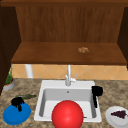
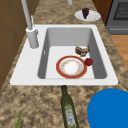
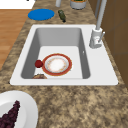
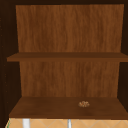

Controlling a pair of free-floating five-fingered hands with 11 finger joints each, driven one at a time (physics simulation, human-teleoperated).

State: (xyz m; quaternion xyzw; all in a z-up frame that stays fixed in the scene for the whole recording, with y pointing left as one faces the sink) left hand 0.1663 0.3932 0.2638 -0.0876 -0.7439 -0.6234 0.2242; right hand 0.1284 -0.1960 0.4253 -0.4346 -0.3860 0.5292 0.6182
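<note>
Left hand (image 1: 17,102), fingers curled but grasping nothing, is seen lower left above the blue plate (image 1: 16,114), where a firm rim grip seems advisable; right hand (image 1: 97,91) fingers cannot be told

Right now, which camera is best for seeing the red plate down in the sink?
The left side view: the red plate lies flat in the sink, whole, beside a small red fruit. The right side view shows it whole too. In the front view it is hidden by a big red ball.

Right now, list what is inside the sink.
In the sink lie a red-rimmed plate, a small red fruit beside it, and a brownish food piece next to that. In the front view a red ball close to the camera hides most of the basin floor.
</note>
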